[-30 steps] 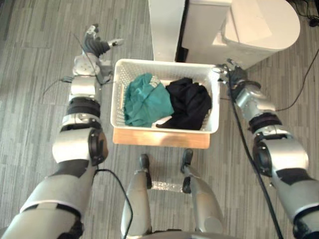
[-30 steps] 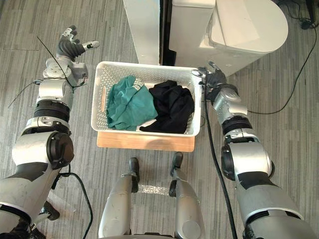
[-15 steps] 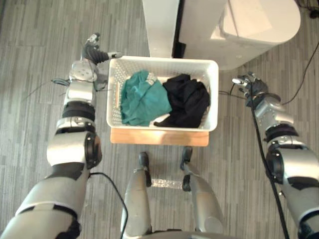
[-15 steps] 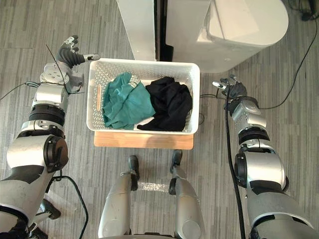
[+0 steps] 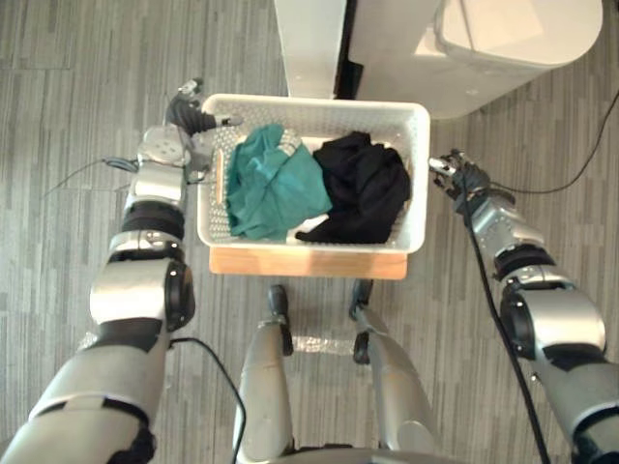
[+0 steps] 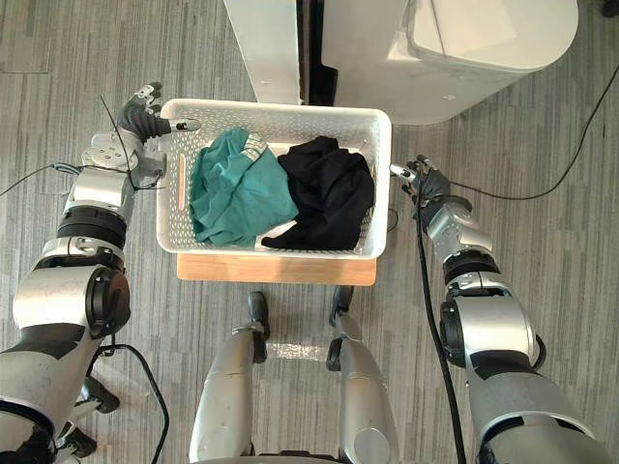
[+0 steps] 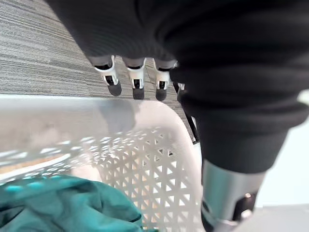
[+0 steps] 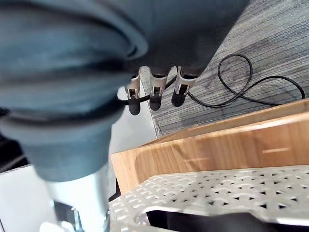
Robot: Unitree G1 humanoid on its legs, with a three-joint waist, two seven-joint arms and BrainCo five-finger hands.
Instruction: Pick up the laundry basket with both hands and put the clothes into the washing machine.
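Observation:
The white laundry basket (image 5: 319,102) rests on a low wooden stand (image 5: 309,263) in front of me. Inside it a teal garment (image 5: 276,179) lies to the left and a black garment (image 5: 363,188) to the right. My left hand (image 5: 193,111) is at the basket's far left corner, open, its straight fingers (image 7: 136,87) outside the rim (image 7: 145,116) and its thumb over it. Beside the basket's right wall is my right hand (image 5: 455,174), a small gap away, fingers (image 8: 154,94) straight above the floor.
The white washing machine (image 5: 503,39) stands behind the basket to the right. A white cabinet (image 5: 309,43) is next to it, with a dark gap between them. Grey plank floor lies on both sides of the stand.
My left hand has closed in on the basket's far left corner. My right hand swung away from the right rim, then came back close beside it. The view has shifted too.

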